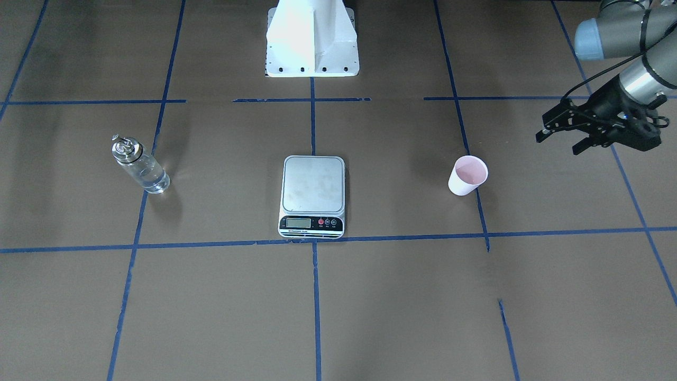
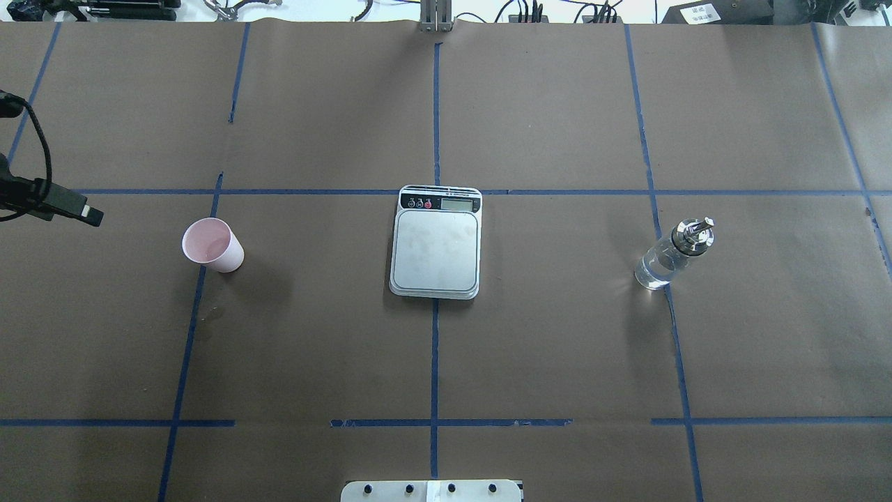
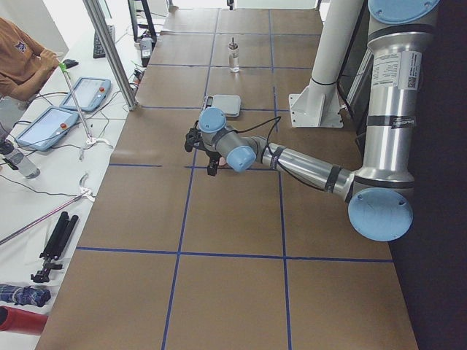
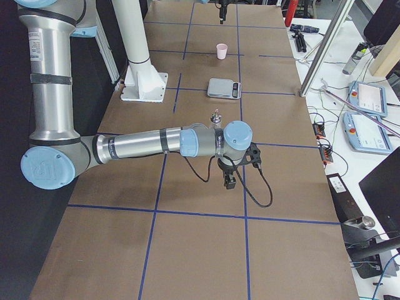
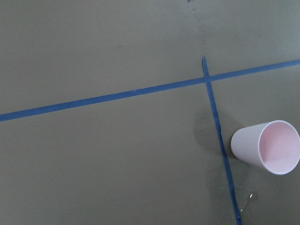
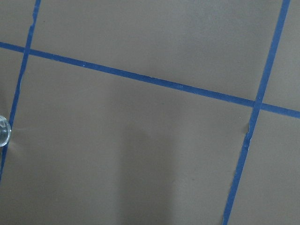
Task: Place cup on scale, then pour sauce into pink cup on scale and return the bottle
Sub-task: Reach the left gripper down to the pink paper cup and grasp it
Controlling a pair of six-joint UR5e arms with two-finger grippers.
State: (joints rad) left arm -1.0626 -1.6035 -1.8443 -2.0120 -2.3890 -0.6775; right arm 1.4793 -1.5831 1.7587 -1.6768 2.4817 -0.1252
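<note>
The pink cup stands upright and empty on the brown table, apart from the scale, whose steel platform is bare. The clear glass bottle with its silver pourer cap stands on the other side of the scale. My left gripper hovers open and holds nothing, out beyond the cup and above table level. Its wrist view shows the cup at the lower right. My right gripper shows only in the exterior right view, near the bottle; it is open and holds nothing.
The white robot base stands behind the scale. Blue tape lines grid the table. A small wet drop lies by the cup. Tablets and a seated person are beyond the table's edge opposite the base.
</note>
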